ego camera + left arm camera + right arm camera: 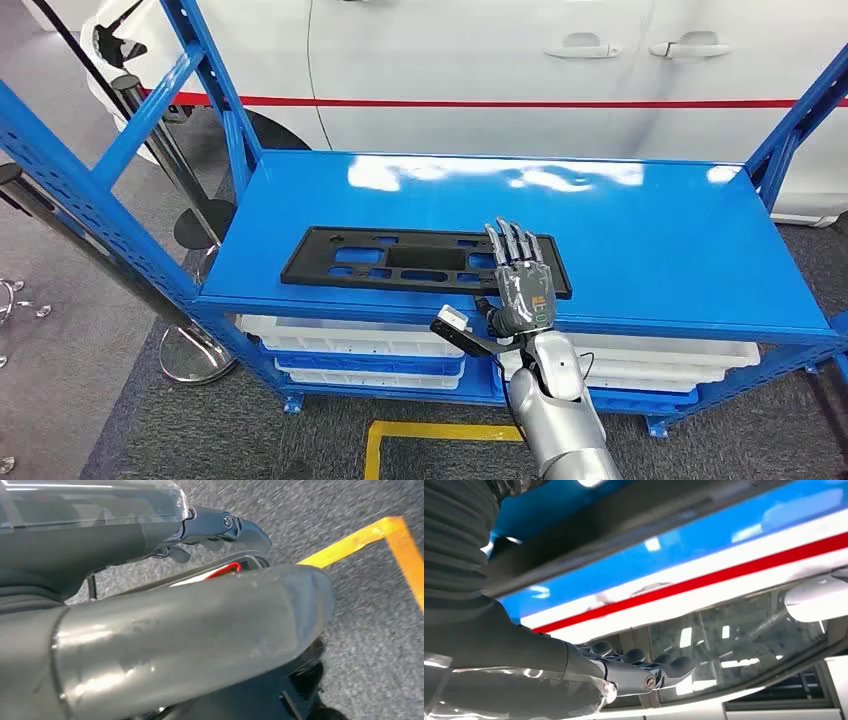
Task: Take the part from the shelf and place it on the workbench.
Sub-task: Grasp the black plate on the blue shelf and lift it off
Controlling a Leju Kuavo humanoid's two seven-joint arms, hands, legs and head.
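Observation:
A flat black part (400, 262) with several cut-outs lies on the top board of the blue shelf (650, 230), left of its middle and near the front edge. My right hand (520, 280) reaches in from below with its fingers stretched out flat over the part's right end and holds nothing. In the right wrist view the dark fingers (639, 666) stand a little off the part (624, 525), which shows as a dark band. My left hand (190, 635) hangs over the grey floor with nothing in it.
A white car (500, 60) with a red stripe stands close behind the shelf. White and blue trays (350, 345) fill the lower level. Blue uprights (60, 170) frame both ends. A yellow floor line (440, 432) runs in front, and a post base (195, 355) stands left.

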